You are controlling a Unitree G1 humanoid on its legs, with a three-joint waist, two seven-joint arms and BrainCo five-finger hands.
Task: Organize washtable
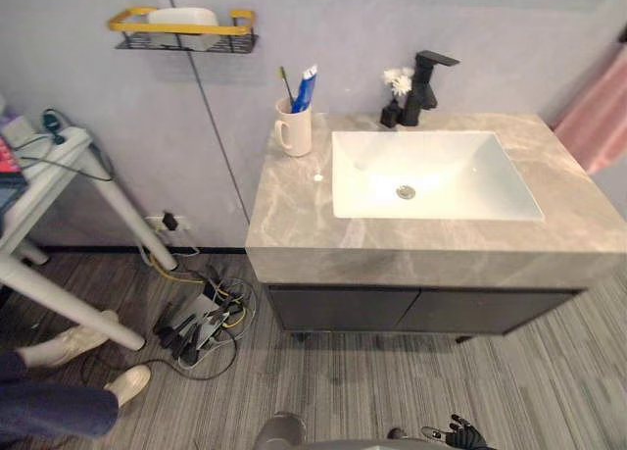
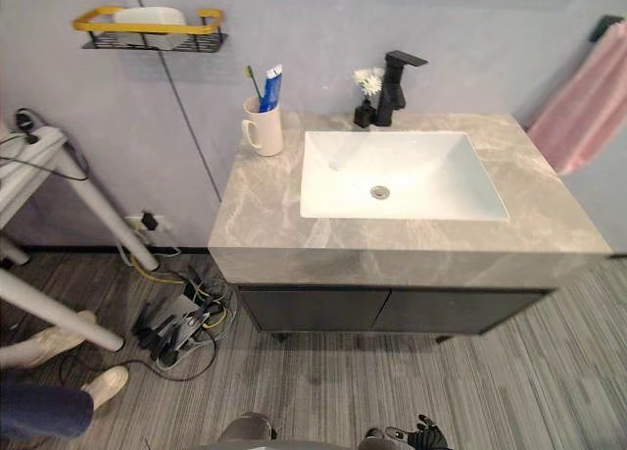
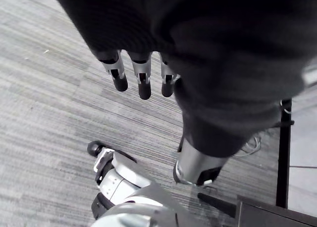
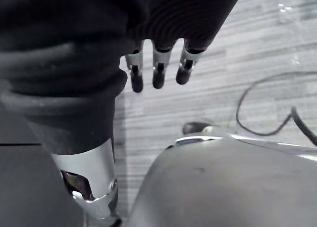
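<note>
Showing the washtable (image 1: 294,225) from above, well ahead of and higher than both hands. Hanging toward the floor, the left hand (image 3: 142,83), with fingers straight, slightly apart, holding nothing. Likewise lowered toward the floor, the right hand (image 4: 158,73), with fingers straight, apart and empty. Standing upright at the back left corner of the washtable, just beside the basin (image 1: 441,171), a white mug (image 1: 293,131) with handle toward the left edge, carrying a toothbrush (image 1: 286,85) and a blue-and-white toothpaste tube (image 1: 306,85), long axes near vertical, leaning slightly. Behind the basin, at the back edge, a black tap (image 1: 424,82) and a small flower vase (image 1: 391,114). Mug judged nearer the left hand, being on that side; probably requiring a lift of that arm up and forward, then a sideways grasp round the mug's body. No loose clutter apparent on the grey stone top.
</note>
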